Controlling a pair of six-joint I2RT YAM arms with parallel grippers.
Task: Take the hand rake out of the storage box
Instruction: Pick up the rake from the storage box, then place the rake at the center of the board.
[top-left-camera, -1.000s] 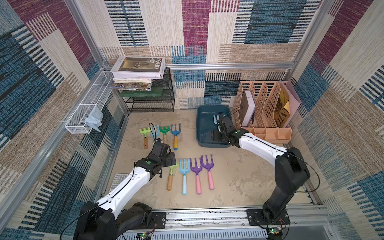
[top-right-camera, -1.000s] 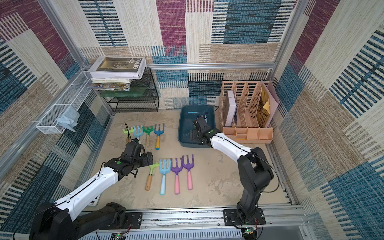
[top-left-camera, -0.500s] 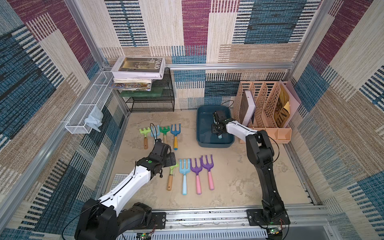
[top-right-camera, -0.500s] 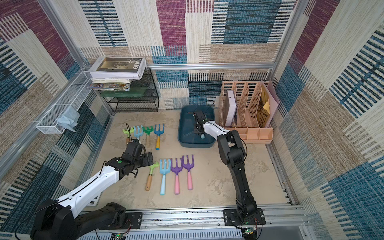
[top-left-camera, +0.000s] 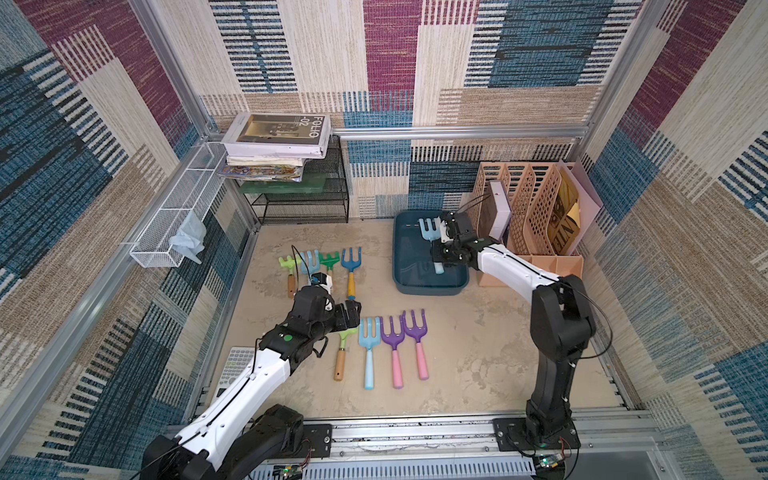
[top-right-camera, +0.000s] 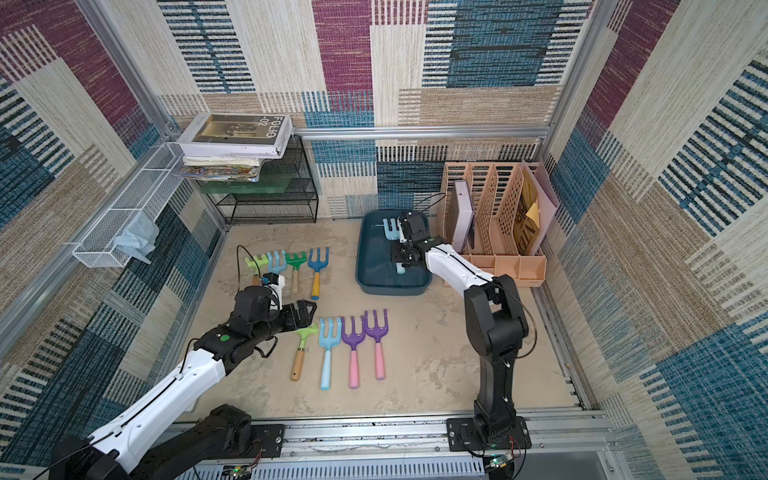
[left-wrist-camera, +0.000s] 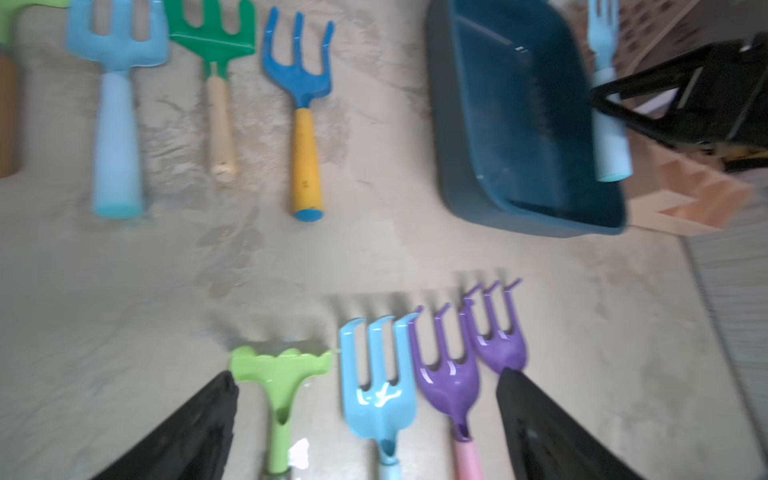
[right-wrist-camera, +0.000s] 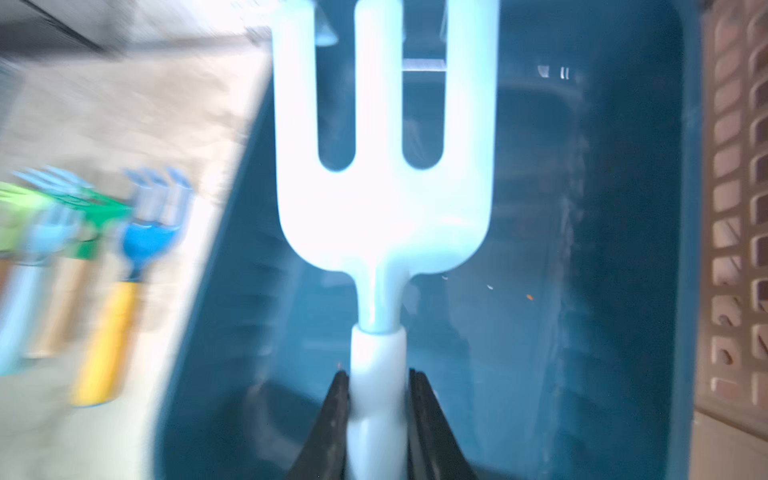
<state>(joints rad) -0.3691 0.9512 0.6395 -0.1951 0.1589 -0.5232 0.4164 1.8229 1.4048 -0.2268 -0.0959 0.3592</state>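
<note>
The right gripper (right-wrist-camera: 376, 399) had closed since a second earlier, clamping the handle of the pale blue plastic hand rake (right-wrist-camera: 384, 216) over the dark teal plastic storage box (top-left-camera: 415, 286), right of centre in both top views. The next move, I judged, was to lift it clear of the rim. The left gripper (left-wrist-camera: 365, 380) gaped wide, empty.

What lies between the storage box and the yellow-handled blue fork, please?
Nothing: the tabletop between storage box and blue fork is bare, in both top views.

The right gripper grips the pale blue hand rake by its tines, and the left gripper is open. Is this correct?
No. The right gripper grips the pale blue hand rake by its handle, not its tines: see the right wrist view. The left gripper is open.
</note>
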